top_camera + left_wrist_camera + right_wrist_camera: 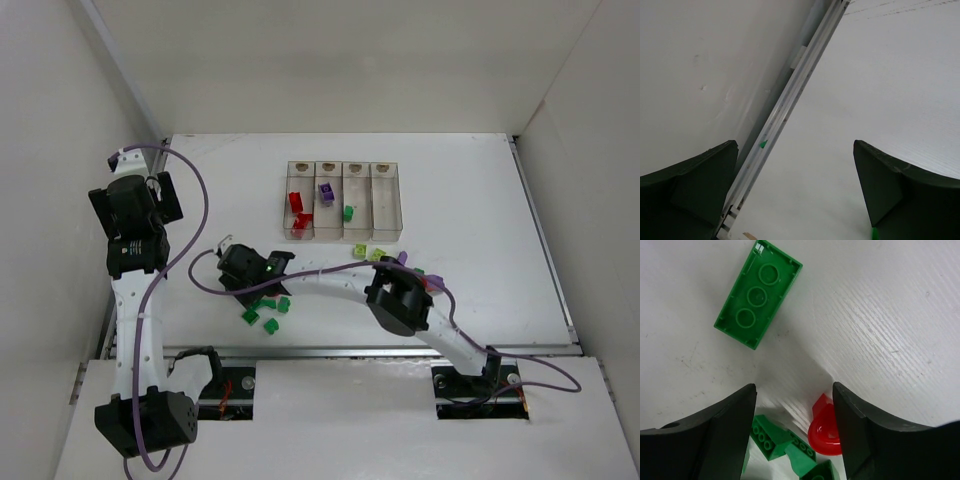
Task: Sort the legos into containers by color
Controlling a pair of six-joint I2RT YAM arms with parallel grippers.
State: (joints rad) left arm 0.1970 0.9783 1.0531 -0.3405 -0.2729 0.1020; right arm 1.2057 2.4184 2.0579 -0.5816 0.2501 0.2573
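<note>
Legos (759, 294), glossy green bricks (771, 439), one rounded red piece (824, 434), lie beneath the open, empty right hand (794, 390).

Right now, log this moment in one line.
left gripper: open, empty | right gripper: open over green legos, red piece | containers: red, purple, green pieces inside

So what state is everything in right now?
Left fingers: open, empty.
Right fingers: open, gripping nothing, low over loose bricks.
Containers: upright; left to right: red bricks, purple brick, green brick, apparently empty.
Large green brick: flat on table, underside up.
Red piece: loose between right fingers.
Yellow-green bricks: loose on table.
</note>
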